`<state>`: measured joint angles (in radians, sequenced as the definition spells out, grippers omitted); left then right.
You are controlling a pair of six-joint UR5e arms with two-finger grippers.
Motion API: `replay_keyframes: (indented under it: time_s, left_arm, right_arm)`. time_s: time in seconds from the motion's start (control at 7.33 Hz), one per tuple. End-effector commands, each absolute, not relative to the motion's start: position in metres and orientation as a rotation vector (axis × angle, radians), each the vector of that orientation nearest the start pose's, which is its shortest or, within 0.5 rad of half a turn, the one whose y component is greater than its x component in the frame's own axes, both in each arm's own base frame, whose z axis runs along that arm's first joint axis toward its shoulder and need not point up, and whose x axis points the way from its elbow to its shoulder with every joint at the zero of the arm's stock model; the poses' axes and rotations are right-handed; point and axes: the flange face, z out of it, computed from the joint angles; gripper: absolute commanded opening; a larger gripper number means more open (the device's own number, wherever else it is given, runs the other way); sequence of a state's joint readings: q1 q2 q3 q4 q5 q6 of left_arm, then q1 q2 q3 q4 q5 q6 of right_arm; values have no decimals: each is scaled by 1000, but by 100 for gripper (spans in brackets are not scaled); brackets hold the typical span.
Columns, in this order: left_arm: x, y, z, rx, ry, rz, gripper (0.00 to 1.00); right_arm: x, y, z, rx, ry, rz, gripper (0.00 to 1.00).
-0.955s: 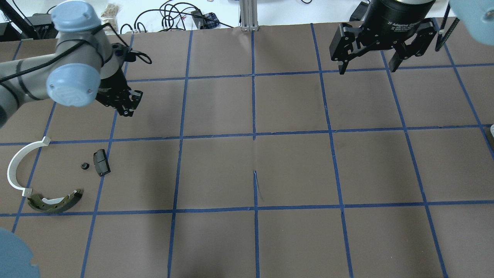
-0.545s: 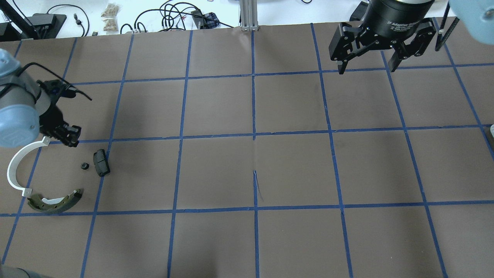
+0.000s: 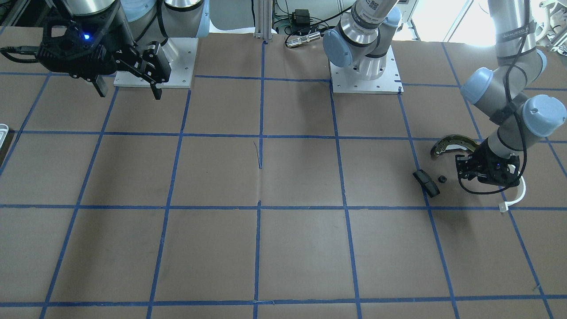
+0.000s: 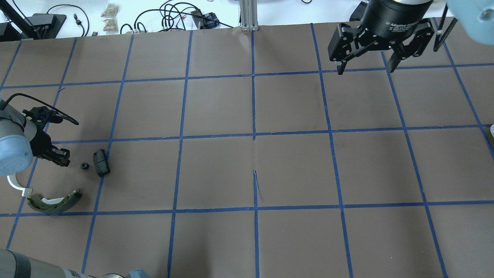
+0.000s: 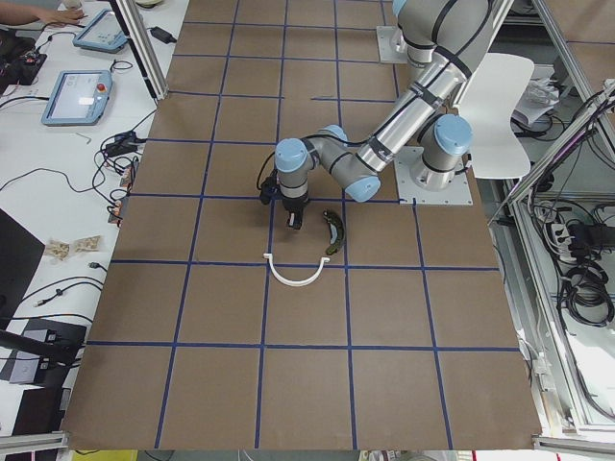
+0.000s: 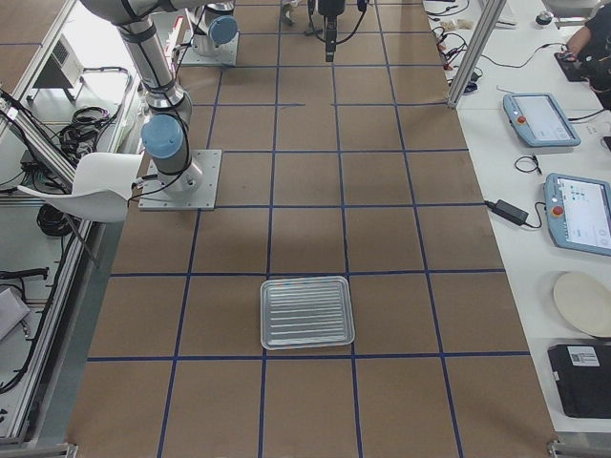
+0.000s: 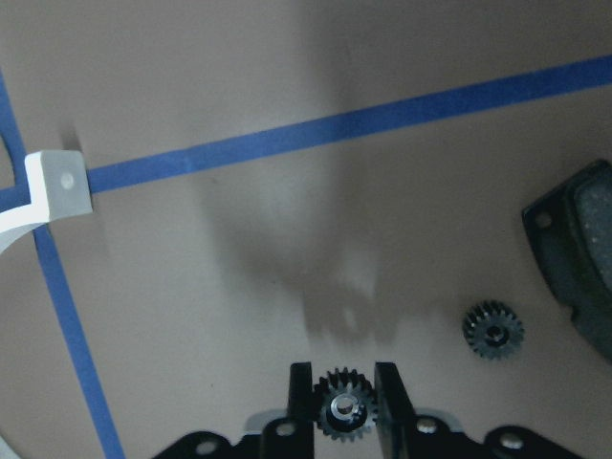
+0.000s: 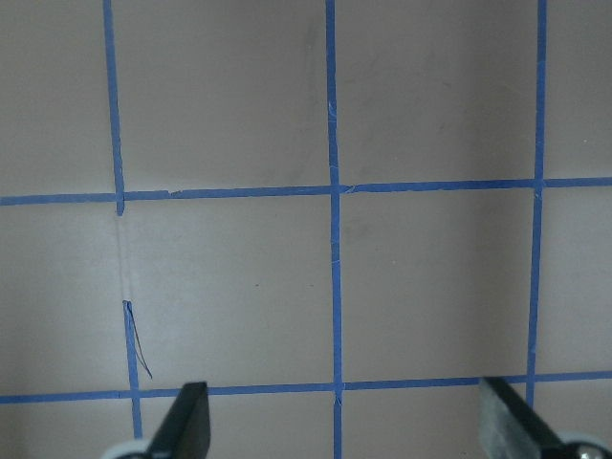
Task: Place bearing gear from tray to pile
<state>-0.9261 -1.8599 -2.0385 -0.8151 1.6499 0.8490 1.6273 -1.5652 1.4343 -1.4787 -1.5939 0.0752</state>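
My left gripper (image 7: 342, 375) is shut on a small dark bearing gear (image 7: 342, 411), low over the pile. In the overhead view the left gripper (image 4: 58, 157) is just left of a second small gear (image 4: 83, 166) that lies on the table. The black oblong block (image 4: 101, 162), the olive brake shoe (image 4: 54, 202) and the white half-ring (image 4: 17, 185) lie around it. The pale tray (image 6: 306, 312) sits far off at the table's right end. My right gripper (image 4: 364, 61) is open and empty, high at the back right.
The brown table carries a grid of blue tape (image 4: 254, 135). Cables and small items (image 4: 173, 15) lie past the far edge. The tray's rim (image 3: 2, 133) shows at the front view's left edge.
My left arm has swung from the back toward the pile, and its gripper is now beside the gear that lies on the table. The right gripper has barely moved.
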Motion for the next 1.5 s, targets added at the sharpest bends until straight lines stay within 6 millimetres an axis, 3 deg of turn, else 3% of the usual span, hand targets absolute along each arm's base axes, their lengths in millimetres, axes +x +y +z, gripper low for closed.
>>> replay_keyframes:
  time_s: [0.0, 0.68, 0.95, 1.09, 1.23, 1.36]
  left_arm:
    - [188, -488, 201, 346, 3095, 80, 5]
    - [190, -488, 196, 358, 3113, 69, 16]
    - [191, -488, 186, 362, 3122, 91, 21]
    - [191, -488, 185, 360, 3122, 91, 49]
    - [192, -490, 193, 355, 3109, 72, 65]
    - [198, -503, 218, 350, 3092, 23, 69]
  right_arm:
    - [159, -487, 543, 30, 3163, -63, 100]
    - [159, -487, 543, 30, 3163, -63, 100]
    - [159, -487, 543, 30, 3163, -63, 100]
    - [159, -487, 543, 30, 3163, -63, 100]
    - [159, -487, 543, 30, 3163, -63, 100]
    - [159, -487, 543, 30, 3163, -63, 100]
